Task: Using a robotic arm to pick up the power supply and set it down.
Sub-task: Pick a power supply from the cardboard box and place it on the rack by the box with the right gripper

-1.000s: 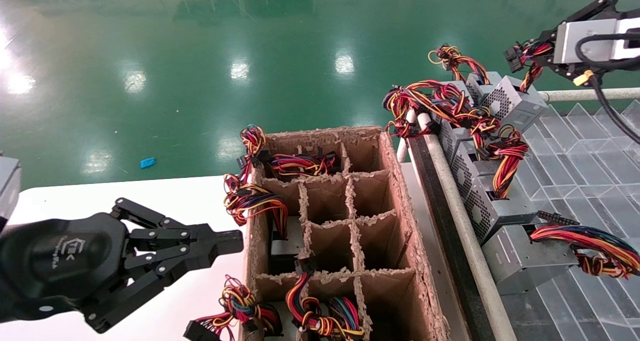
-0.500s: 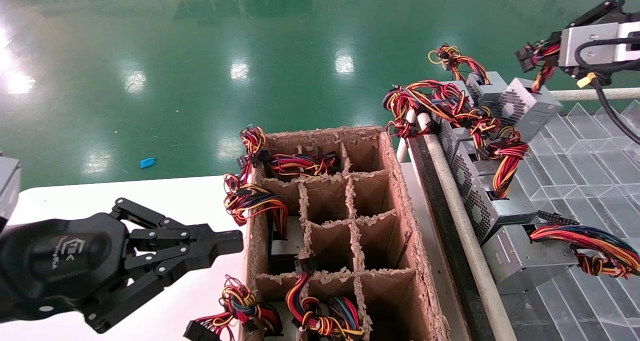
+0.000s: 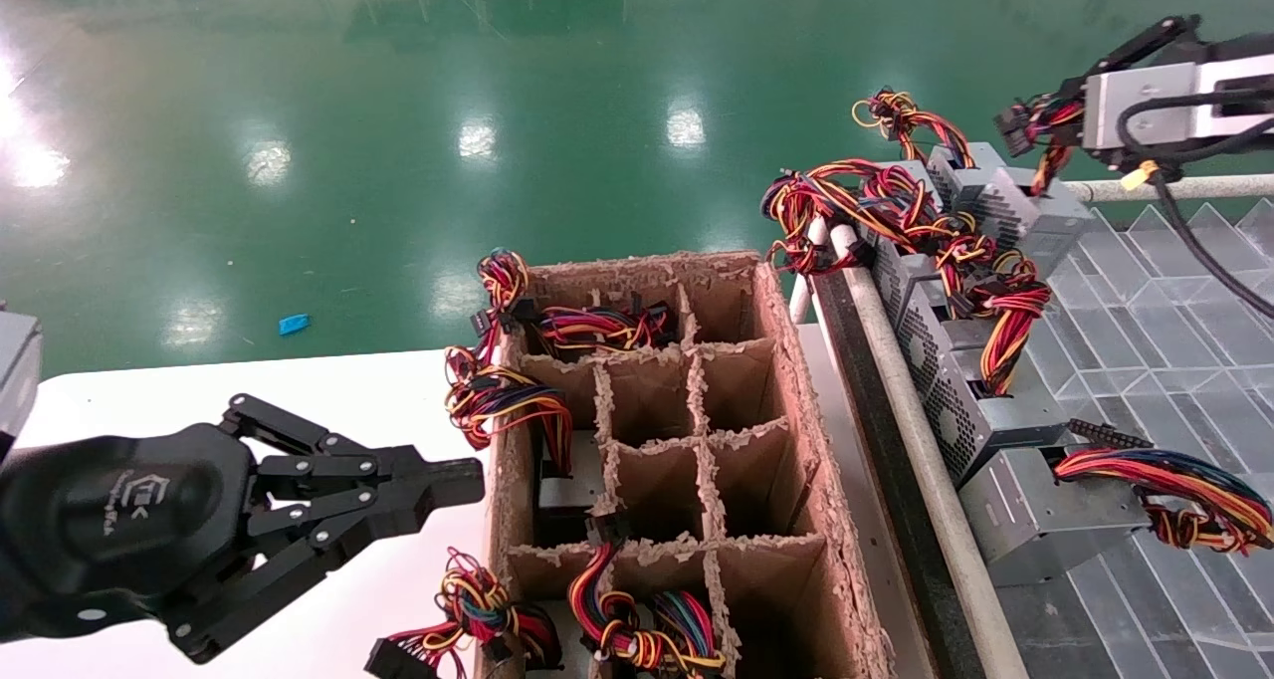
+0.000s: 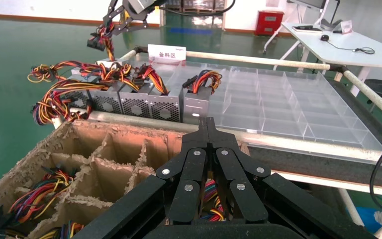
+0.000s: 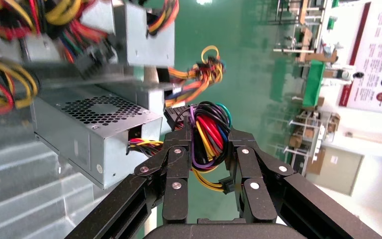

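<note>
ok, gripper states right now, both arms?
Left gripper: shut, empty, parked beside the cardboard box.
Right gripper: shut on the power supply's wire bundle; the power supply hangs from it.

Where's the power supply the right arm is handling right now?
Head view, far right: the power supply hangs by its wire bundle from the right gripper, over the row's far end.

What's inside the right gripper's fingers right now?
The right gripper is shut on the power supply's wire bundle; the power supply hangs beside it. Its connector end is visible.

Silver power supply, wire-hung, tilted.
</note>
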You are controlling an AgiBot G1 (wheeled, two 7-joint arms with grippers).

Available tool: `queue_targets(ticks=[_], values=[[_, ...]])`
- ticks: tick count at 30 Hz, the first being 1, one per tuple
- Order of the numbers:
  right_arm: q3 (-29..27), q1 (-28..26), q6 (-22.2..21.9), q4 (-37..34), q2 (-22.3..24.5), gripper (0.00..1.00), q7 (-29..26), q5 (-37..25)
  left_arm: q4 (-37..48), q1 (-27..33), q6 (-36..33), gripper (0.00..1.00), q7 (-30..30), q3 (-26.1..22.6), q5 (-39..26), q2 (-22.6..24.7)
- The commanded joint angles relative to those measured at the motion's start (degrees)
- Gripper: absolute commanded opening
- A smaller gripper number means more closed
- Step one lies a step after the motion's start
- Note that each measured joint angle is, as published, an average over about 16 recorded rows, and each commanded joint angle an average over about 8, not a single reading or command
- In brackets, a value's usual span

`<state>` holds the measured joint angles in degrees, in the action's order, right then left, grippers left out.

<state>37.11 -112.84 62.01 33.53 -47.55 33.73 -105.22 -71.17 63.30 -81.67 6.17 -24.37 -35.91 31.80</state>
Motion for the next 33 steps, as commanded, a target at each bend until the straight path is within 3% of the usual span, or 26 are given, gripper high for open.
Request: queue_targets(ticks=[1,17,28,30,33], values=[[0.0,0.3,0.3,0.4,-0.2,0.0,0.0,0.2,0.0,0.0,0.0,0.0,0.0,0.0,0.0,0.0],[0.3,2.7,-4.6,-0.3,-4.2,0.0,-1.3,-0.4,0.0,0.0,0.0,0.0,0.0,0.0,0.0,0.0],[2.0,1.8,-4.8,-1.8,-5.5,0.0,-2.7,-3.5,0.0,0.0,0.0,0.0,0.0,0.0,0.0,0.0],[2.1,1.6,-4.5,-1.8,-5.5,0.11,-3.0,-3.8,0.0,0.0,0.0,0.0,0.0,0.0,0.0,0.0],[2.2,1.3,-3.8,-1.6,-5.2,0.47,-3.2,-3.8,0.0,0.0,0.0,0.0,0.0,0.0,0.0,0.0]])
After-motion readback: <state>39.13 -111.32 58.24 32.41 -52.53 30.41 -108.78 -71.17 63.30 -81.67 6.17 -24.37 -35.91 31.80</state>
